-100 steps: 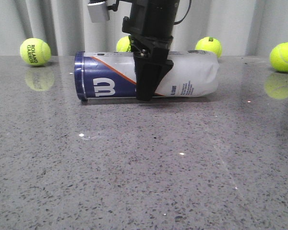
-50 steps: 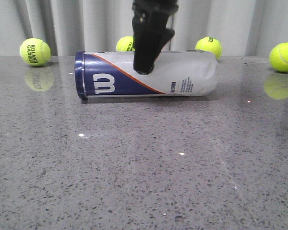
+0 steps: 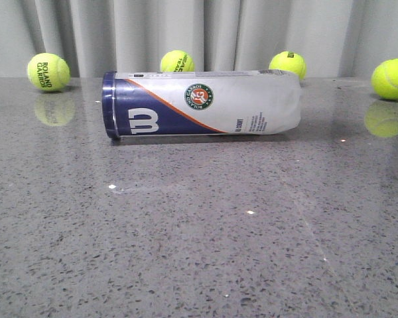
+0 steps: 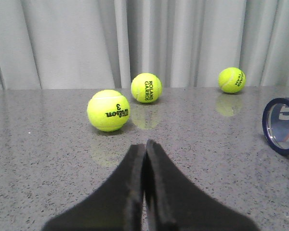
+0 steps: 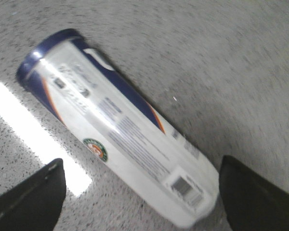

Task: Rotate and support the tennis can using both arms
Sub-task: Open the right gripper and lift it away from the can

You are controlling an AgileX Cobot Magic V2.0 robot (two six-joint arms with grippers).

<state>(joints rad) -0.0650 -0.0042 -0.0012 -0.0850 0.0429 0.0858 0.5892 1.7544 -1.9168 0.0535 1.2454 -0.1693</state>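
The tennis can [image 3: 202, 103] lies on its side on the grey table, navy rim to the left, its round green-red logo facing the front camera. No gripper shows in the front view. In the right wrist view the can [image 5: 120, 125] lies diagonally below my right gripper [image 5: 142, 197], whose fingers are wide apart and above it, holding nothing. My left gripper [image 4: 145, 144] is shut and empty, low over the table; only the can's navy open rim [image 4: 282, 126] shows at that view's edge.
Several yellow tennis balls lie along the back of the table by the curtain, such as one at the far left [image 3: 48, 71] and one at the far right [image 3: 392, 79]. In the left wrist view a Wilson ball [image 4: 108, 110] lies just ahead of the fingers.
My right gripper, which was down around the can's middle, has let go and risen out of the front view. The can stays lying on the table, its logo now uncovered.
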